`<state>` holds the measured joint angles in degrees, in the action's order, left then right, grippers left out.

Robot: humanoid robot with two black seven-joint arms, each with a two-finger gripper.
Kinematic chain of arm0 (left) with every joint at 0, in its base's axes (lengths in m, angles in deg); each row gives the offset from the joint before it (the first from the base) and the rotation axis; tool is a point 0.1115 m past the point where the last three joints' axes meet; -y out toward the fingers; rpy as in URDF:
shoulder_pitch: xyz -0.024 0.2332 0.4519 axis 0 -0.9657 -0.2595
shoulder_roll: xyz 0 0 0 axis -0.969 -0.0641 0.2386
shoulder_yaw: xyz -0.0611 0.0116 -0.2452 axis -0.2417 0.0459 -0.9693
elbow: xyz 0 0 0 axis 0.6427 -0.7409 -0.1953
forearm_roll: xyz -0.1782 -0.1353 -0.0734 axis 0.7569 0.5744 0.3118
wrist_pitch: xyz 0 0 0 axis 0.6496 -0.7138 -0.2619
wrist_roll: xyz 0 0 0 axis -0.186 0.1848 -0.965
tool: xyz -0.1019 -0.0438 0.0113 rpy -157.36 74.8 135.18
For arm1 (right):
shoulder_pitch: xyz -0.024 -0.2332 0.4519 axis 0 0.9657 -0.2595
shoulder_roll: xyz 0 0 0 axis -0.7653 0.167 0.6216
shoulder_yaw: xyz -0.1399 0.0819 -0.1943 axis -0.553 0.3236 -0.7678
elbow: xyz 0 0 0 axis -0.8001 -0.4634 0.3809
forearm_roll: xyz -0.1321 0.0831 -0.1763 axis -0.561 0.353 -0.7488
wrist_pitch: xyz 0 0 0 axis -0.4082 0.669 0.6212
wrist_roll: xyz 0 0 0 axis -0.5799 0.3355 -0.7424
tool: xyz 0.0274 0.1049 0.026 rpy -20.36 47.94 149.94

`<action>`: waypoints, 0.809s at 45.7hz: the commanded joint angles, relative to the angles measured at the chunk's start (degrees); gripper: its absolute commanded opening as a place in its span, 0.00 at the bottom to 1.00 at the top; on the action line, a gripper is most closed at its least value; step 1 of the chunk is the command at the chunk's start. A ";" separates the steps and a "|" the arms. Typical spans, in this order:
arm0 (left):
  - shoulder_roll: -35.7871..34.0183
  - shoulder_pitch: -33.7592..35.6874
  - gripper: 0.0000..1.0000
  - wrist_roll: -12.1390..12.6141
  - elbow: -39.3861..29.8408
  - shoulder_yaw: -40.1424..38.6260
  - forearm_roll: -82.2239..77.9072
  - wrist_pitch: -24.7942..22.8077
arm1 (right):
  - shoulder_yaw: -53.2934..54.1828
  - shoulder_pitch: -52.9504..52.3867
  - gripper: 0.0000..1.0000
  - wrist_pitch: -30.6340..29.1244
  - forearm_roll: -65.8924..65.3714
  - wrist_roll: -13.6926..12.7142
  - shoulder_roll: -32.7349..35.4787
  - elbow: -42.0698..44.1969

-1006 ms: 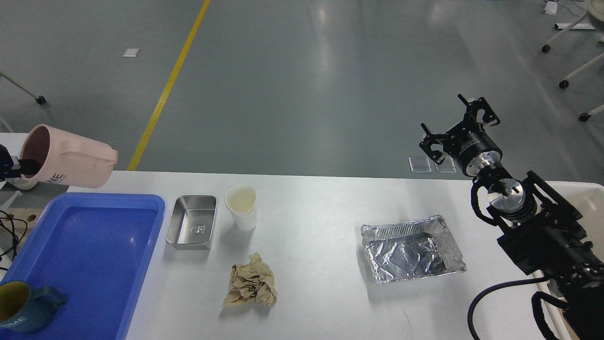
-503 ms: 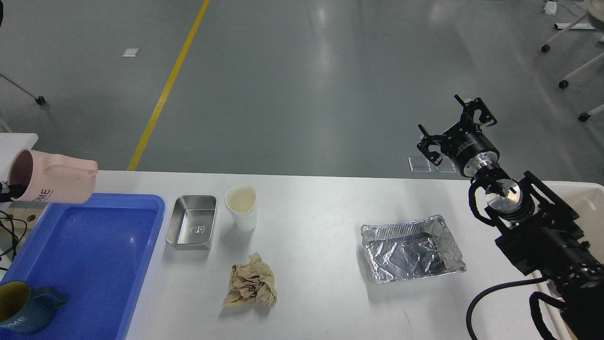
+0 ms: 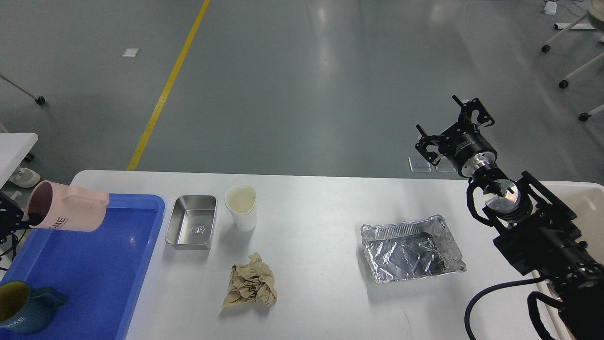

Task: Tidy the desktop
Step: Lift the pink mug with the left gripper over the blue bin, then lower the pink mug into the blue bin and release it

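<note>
Left gripper grips pink mug by its rim over desktop's left edge; looks rigid, breakable; right gripper spread empty

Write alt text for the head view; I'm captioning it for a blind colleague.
The left gripper holds a tilted pink mug over a blue tray containing a dark blue mug. On the white desktop sit a steel pan, paper cup, crumpled paper and foil tray; the right gripper hangs open beyond.
</note>
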<state>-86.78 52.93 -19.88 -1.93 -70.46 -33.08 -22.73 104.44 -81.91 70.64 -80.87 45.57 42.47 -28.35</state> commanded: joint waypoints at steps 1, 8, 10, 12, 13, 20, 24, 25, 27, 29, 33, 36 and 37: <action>0.46 -1.97 0.00 0.10 0.47 0.01 -0.42 0.32 | 0.00 0.01 1.00 0.00 0.00 -0.05 0.00 -0.09; 0.99 -5.57 0.00 0.10 0.90 0.01 -0.94 0.41 | 0.00 0.01 1.00 0.00 0.00 -0.05 0.00 0.00; 0.99 -6.54 0.00 0.27 1.17 0.01 -1.73 0.41 | 0.00 0.01 1.00 0.00 0.00 0.04 0.00 0.00; 0.99 -7.42 0.00 0.54 1.43 0.01 -2.52 0.32 | 0.00 0.01 1.00 0.00 0.00 -0.05 0.00 0.00; 0.99 -7.95 0.00 0.71 1.52 0.01 -2.96 0.32 | 0.00 0.01 1.00 0.00 0.00 -0.05 0.00 0.00; 0.99 -9.89 0.00 2.20 1.52 0.10 -5.77 0.32 | 0.00 -0.08 1.00 0.00 0.00 0.04 -0.09 0.00; 1.08 -10.24 0.00 3.00 1.61 0.10 -7.97 0.41 | 0.00 -0.08 1.00 0.00 0.00 0.04 -0.09 -0.09; 1.17 -10.24 0.00 3.00 1.61 0.10 -8.50 0.41 | 0.00 -0.08 1.00 0.09 0.00 0.04 -0.09 -0.09; 1.25 -10.41 0.00 3.17 1.61 0.10 -9.73 0.49 | 0.00 -0.08 1.00 0.00 0.00 -0.05 -0.09 -0.09; 1.26 -10.85 0.00 3.26 1.61 0.10 -10.26 0.50 | 0.00 -0.08 1.00 0.00 0.00 0.04 -0.09 -0.09; 1.78 -10.94 0.00 3.88 1.61 0.01 -10.35 0.50 | 0.00 -0.08 1.00 0.00 0.00 0.04 -0.09 -0.09; 2.48 -10.85 0.00 4.49 1.61 0.01 -10.35 0.50 | 0.00 -0.08 1.00 0.00 0.00 0.04 -0.09 0.00; 2.66 -10.94 0.00 4.67 1.61 0.01 -10.35 0.50 | 0.00 -0.08 1.00 0.00 0.00 0.04 -0.09 0.00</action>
<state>-85.07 42.06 -16.12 -0.32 -70.36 -43.31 -22.28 104.44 -81.98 70.67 -80.87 45.58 42.38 -28.41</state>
